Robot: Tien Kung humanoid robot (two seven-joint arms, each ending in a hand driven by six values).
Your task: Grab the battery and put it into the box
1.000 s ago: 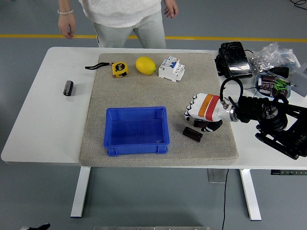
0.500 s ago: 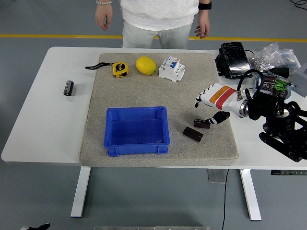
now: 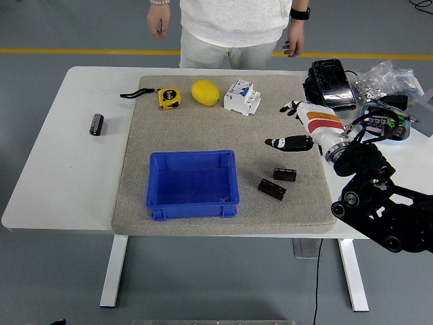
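Two dark cylindrical batteries lie on the grey mat (image 3: 203, 128), one (image 3: 285, 175) just above and right of the other (image 3: 271, 189). A third battery (image 3: 97, 124) rests on the white table at the far left. The blue box (image 3: 193, 184), with nothing visible inside, sits on the mat left of the pair. My right hand (image 3: 289, 126) hovers above and behind the two batteries, fingers spread, thumb pointing left, holding nothing. The left arm is out of view.
At the mat's back edge are a yellow tape measure (image 3: 169, 97), a lemon (image 3: 205, 92) and a white circuit breaker (image 3: 242, 97). A black device (image 3: 330, 84), plastic bags (image 3: 389, 76) and small parts crowd the right side. A person (image 3: 230, 27) stands at the far side, hands hanging.
My right hand has risen and drawn back toward the far right, away from the batteries, leaving one lying where its thumb was. The person has shifted to the right.
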